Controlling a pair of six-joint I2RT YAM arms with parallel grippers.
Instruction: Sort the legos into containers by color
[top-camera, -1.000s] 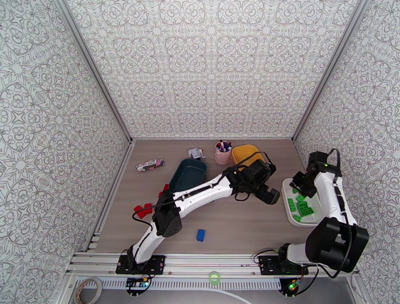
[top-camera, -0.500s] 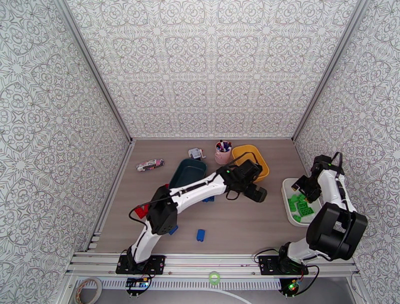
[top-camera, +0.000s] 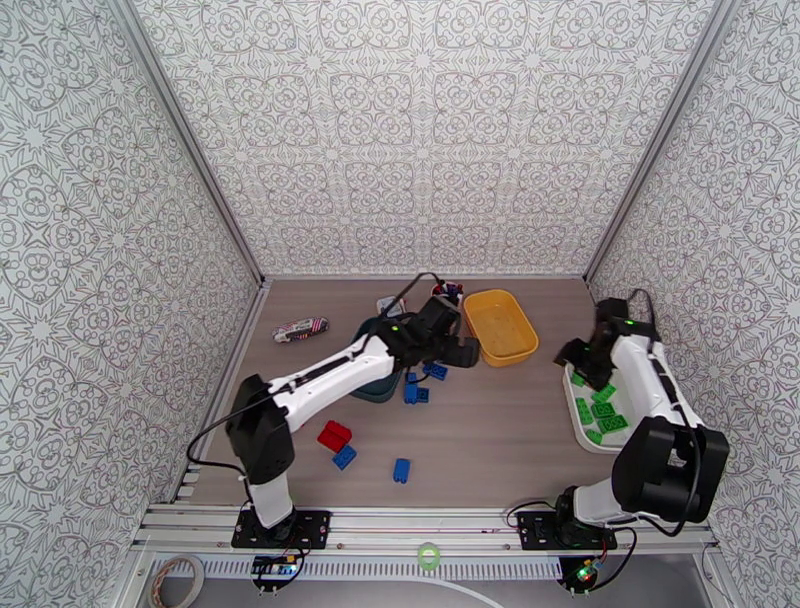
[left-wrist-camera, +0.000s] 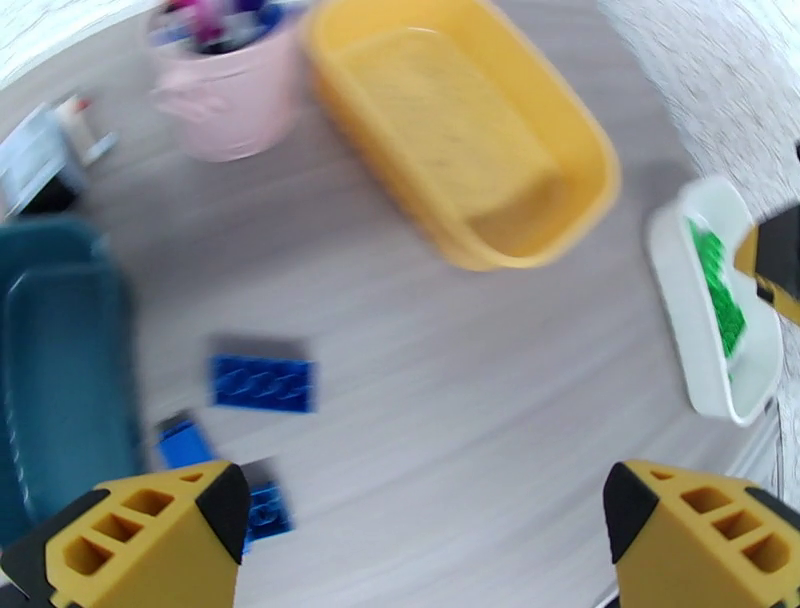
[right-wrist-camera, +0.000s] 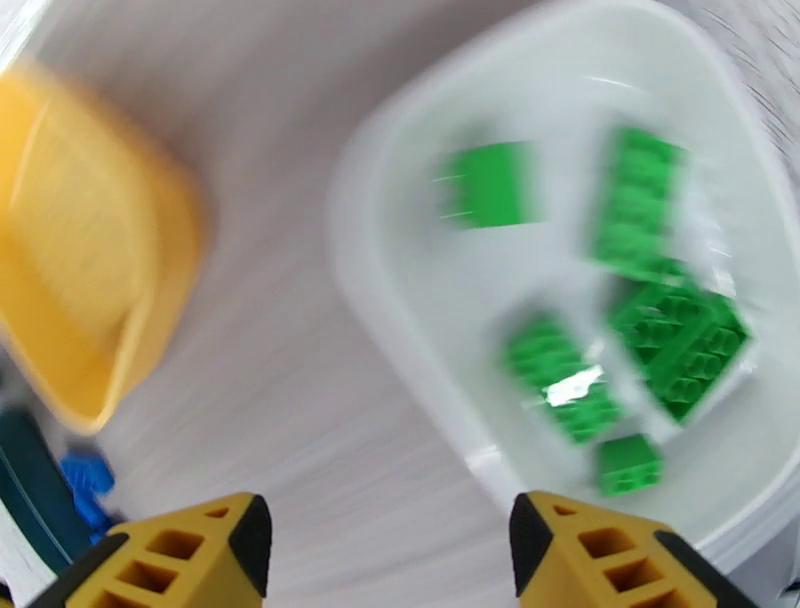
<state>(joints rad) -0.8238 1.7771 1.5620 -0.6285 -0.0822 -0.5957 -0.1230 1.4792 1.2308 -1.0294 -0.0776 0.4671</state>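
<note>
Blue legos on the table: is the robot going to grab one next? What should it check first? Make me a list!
1. Is the left gripper open and empty? ok.
2. Is a blue lego lying free on the table, with nothing on top of it? ok.
3. Is the yellow tray empty? ok.
4. Is the teal tray empty? cannot tell, it is blurred and partly cut off.
5. Is the right gripper open and holding nothing? ok.
6. Is the red lego sorted? not ok, it lies on the table.
</note>
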